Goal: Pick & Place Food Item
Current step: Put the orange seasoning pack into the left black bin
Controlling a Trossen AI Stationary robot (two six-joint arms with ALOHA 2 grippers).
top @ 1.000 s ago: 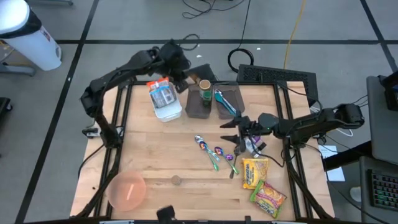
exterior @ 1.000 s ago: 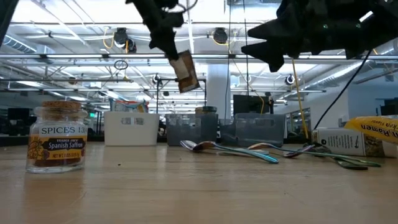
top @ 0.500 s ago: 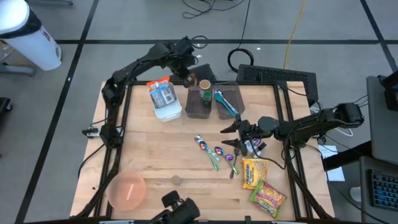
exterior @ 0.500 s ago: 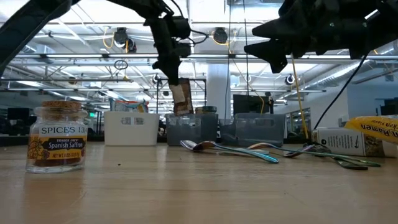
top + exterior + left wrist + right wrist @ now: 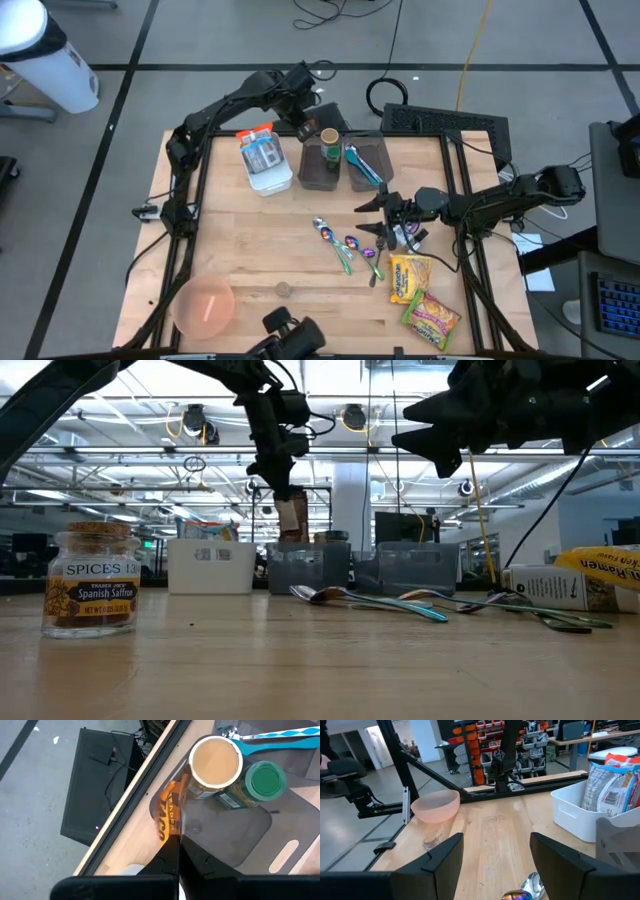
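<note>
A: Left gripper (image 5: pixel 172 851) is pinching a flat orange seasoning packet (image 5: pixel 169 812) by its edge, fingers fully closed on it. It's hanging over the back-left corner of the dark grey bin (image 5: pixel 322 165), right beside the cork-lidded jar (image 5: pixel 215 764) and the green-capped jar (image 5: pixel 265 781) lying in there.

B: In the low view the packet (image 5: pixel 292 518) is dangling upright just above the bin (image 5: pixel 308 568) rim. So it's placing now?

A: Looks like it, my read. The step is getting the packet down inside the wall, not on it.

B: Tips?

A: The packet is sitting right over the bin's edge in the left wrist view, part over the wood table (image 5: pixel 131 837). I'd be nudging it inward toward the jars before lowering, keeping it vertical so it slips into the gap, then opening only once the bottom edge is below the rim. Risk is it catching the rim and flopping outside, or bumping the cork jar.

B: Right arm?

A: Right gripper (image 5: pixel 377 215) is waiting, jaws spread, holding nothing, hovering over the spoons (image 5: pixel 348 244) near the ramen packs (image 5: pixel 420 295). Pink bowl (image 5: pixel 435 805) and white tub (image 5: pixel 265 163) are well clear.
</note>
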